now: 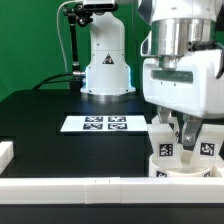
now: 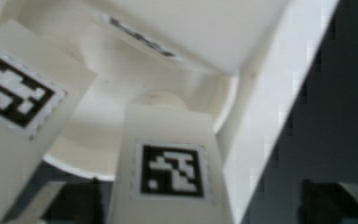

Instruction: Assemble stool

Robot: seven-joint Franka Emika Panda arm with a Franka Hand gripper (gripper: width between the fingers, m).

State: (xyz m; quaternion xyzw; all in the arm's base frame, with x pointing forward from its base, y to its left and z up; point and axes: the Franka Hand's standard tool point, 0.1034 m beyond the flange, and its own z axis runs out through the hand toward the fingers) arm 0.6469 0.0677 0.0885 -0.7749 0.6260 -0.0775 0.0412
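Observation:
The white round stool seat (image 1: 183,172) lies at the front of the exterior view's right, against the border rail. Two short white legs with square tags stand on it, one (image 1: 166,150) on the seat's left and one (image 1: 207,148) on its right. My gripper (image 1: 186,138) hangs low over them. In the wrist view a tagged leg (image 2: 172,160) stands between my dark fingers (image 2: 60,200), with a gap on one side, so the gripper (image 2: 194,205) is open around it. A second tagged leg (image 2: 16,90) and the seat (image 2: 149,60) lie beyond.
The marker board (image 1: 95,124) lies flat mid-table. A long white border rail (image 1: 80,187) runs along the front and another rail piece (image 1: 5,152) sits at the exterior view's left. The robot base (image 1: 105,65) stands at the back.

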